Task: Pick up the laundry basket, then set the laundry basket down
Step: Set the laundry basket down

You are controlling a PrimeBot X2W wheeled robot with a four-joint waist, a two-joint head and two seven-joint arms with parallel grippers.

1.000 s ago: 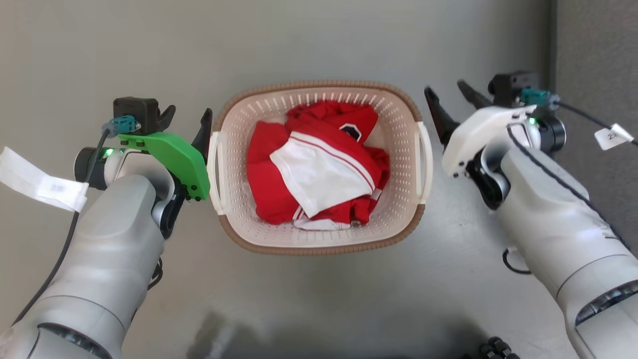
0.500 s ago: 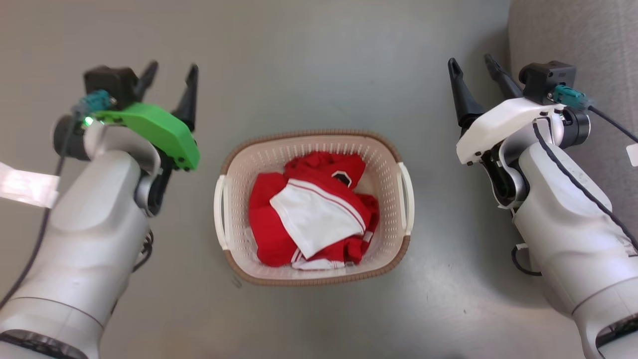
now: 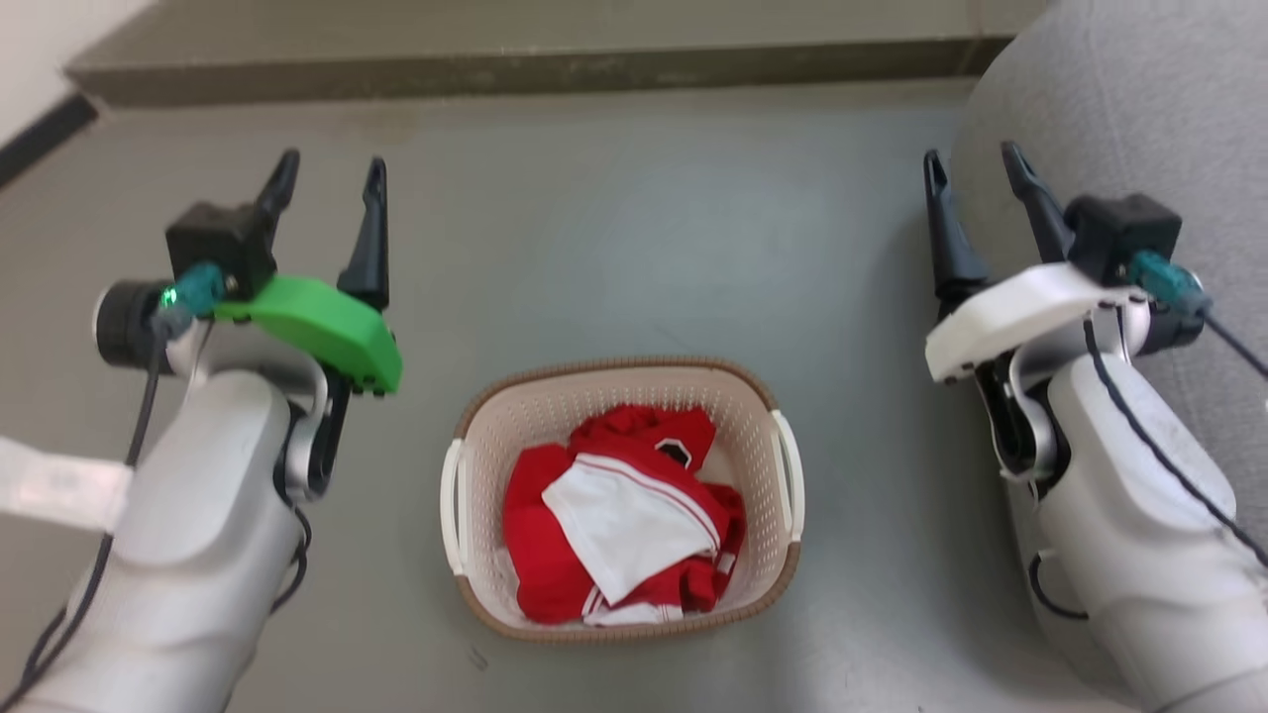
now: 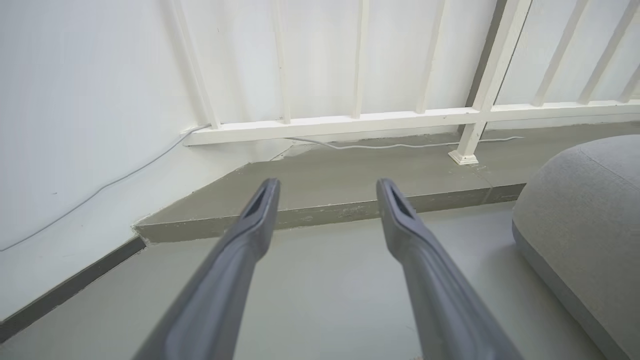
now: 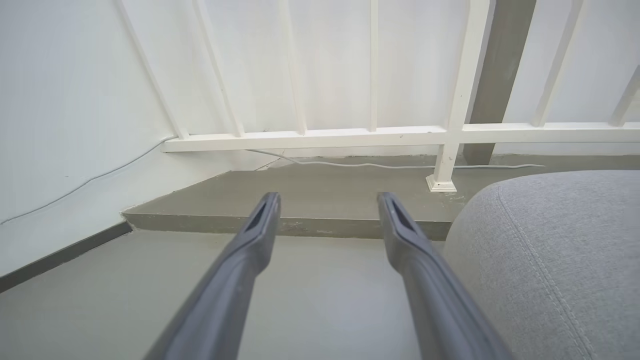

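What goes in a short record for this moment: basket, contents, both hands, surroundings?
basket: cream perforated plastic laundry basket with brown rim, standing on the grey floor
contents: red and white garment
left hand: open, empty, clear of the basket
right hand: open, empty, beside a grey fabric cushion
task state: basket down, neither hand touching it

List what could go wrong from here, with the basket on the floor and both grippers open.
1. The right gripper hangs open close beside the grey cushion; a swing outward might brush it.
2. The laundry basket sits on the floor close before the robot; rolling forward may nudge it.
3. The loose cable behind the left gripper could snag a white handle if that arm reaches down.
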